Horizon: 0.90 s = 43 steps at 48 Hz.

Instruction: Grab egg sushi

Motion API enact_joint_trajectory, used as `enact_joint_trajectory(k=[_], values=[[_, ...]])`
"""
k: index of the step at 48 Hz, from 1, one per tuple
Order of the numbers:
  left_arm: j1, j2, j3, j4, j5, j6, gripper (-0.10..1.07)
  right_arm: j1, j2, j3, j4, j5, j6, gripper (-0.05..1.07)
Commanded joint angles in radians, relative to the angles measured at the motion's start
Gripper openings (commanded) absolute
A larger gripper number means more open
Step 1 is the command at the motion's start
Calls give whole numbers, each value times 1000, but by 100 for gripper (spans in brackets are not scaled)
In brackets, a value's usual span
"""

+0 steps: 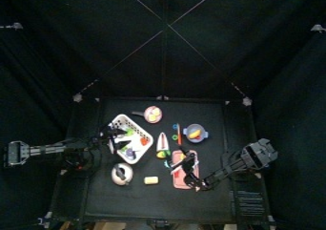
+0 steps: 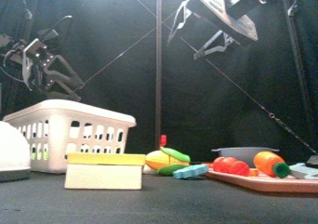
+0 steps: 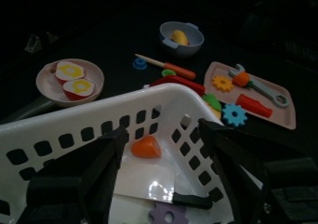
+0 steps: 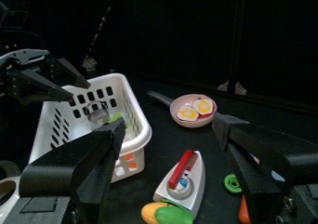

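We see a dim scene throughout: the black curtains swallow most of the light, and in the top view only the small black desk shows its things. In the front view the white slotted plastic basket and the pale yellow rectangular block stand brightly lit against darkness. In the left wrist view a glare patch shines on the toy cleaver's blade in the basket. The right wrist view's nearest objects look soft.
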Motion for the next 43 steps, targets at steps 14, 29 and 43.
enact_joint_trajectory(k=[14, 29, 43], values=[[-83, -18, -58, 75, -44, 6, 96, 2, -103, 58, 32, -43, -35, 103], [-173, -18, -67, 164, -155, 5, 96, 35, -150, 75, 44, -130, -255, 103], [-178, -18, -61, 166, -302, 5, 95, 28, -123, 48, 54, -230, -302, 103]])
